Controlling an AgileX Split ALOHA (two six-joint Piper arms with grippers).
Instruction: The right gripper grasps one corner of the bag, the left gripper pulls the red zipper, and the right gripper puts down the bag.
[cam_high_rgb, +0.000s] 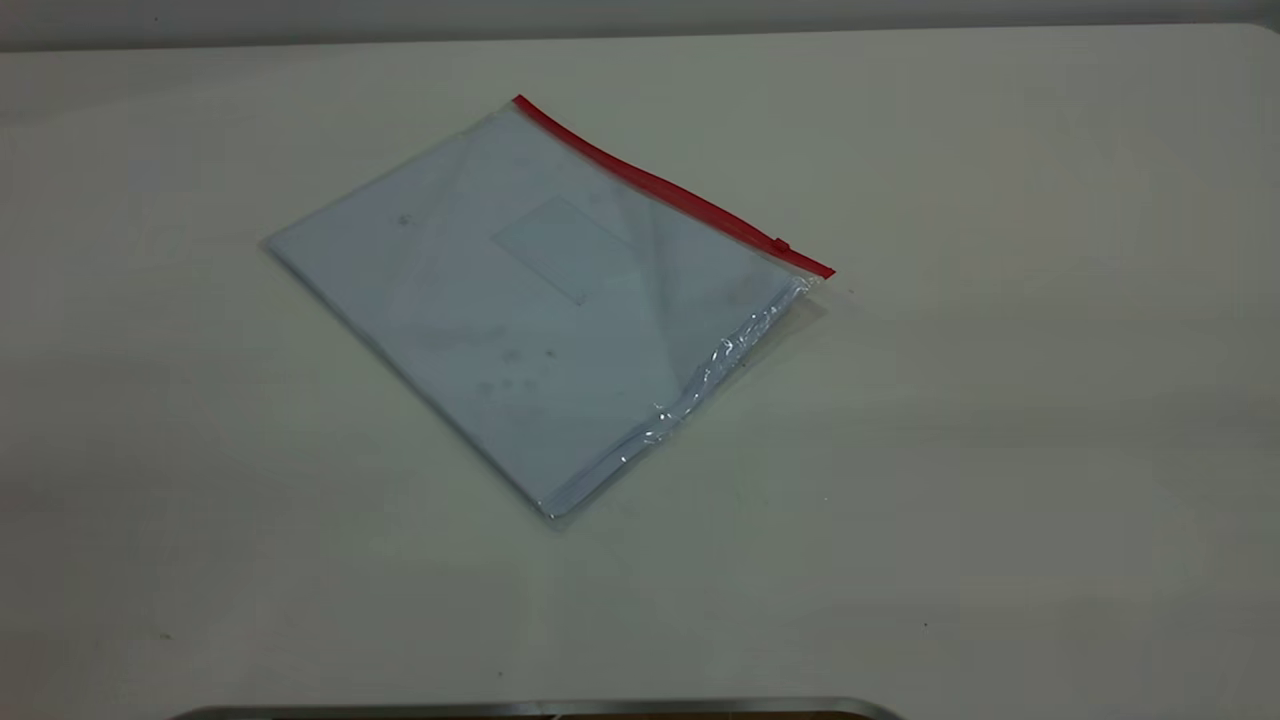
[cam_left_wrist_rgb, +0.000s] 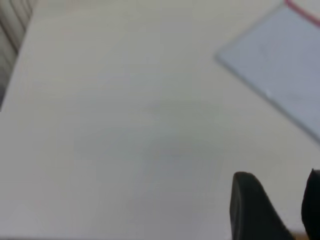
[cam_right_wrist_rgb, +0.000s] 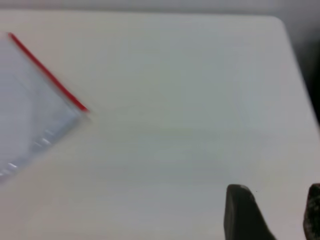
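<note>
The bag (cam_high_rgb: 540, 310) lies flat on the white table, a clear pouch with white paper inside. The red zipper (cam_high_rgb: 670, 185) runs along its far long edge, with the slider tab (cam_high_rgb: 781, 245) near the right end. The corner (cam_high_rgb: 820, 275) meets the crinkled short edge. Neither arm shows in the exterior view. My left gripper (cam_left_wrist_rgb: 275, 182) is open over bare table, apart from the bag (cam_left_wrist_rgb: 280, 60). My right gripper (cam_right_wrist_rgb: 272, 192) is open over bare table, away from the bag's corner (cam_right_wrist_rgb: 82, 110) and the zipper (cam_right_wrist_rgb: 45, 70).
A dark metal rim (cam_high_rgb: 540, 710) shows at the near edge of the exterior view. The table's (cam_high_rgb: 1000, 450) far edge meets a grey wall. Slatted grey bars (cam_left_wrist_rgb: 10, 30) stand beyond the table's side in the left wrist view.
</note>
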